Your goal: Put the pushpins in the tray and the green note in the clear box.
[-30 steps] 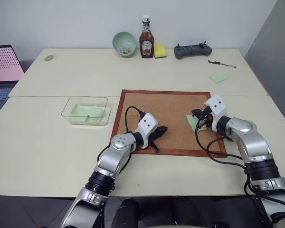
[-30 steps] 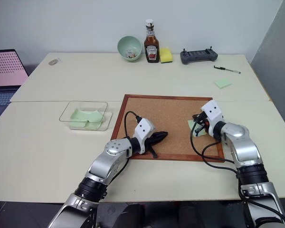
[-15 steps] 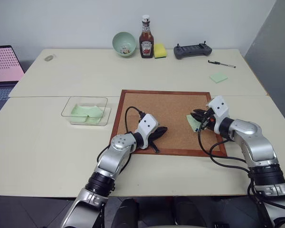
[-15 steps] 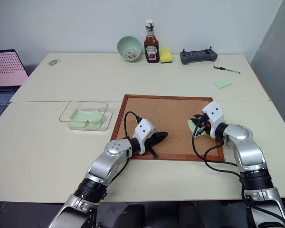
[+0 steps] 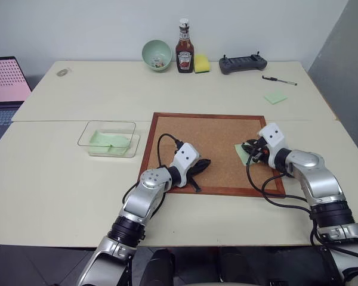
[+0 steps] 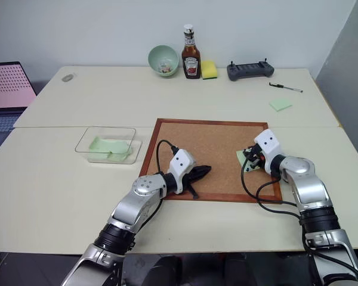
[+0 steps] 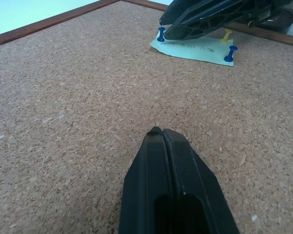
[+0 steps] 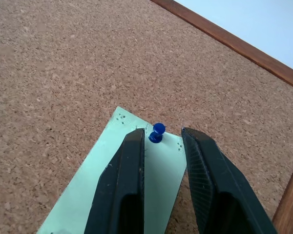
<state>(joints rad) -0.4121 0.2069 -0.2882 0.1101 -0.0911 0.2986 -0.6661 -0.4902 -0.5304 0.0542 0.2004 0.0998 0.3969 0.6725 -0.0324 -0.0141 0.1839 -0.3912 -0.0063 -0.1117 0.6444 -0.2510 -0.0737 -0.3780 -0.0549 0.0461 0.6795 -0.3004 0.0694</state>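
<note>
A pale green note (image 8: 132,185) lies flat on a cork board, pinned by blue pushpins (image 8: 156,132). A clear box (image 5: 108,139) sits apart, holding green notes.

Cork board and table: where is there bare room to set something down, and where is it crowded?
Free: the cork board between the left gripper and the green note; the table in front of the clear box. Crowded: the board's right edge, where the right gripper straddles a pushpin; the far edge around the ketchup bottle.
</note>
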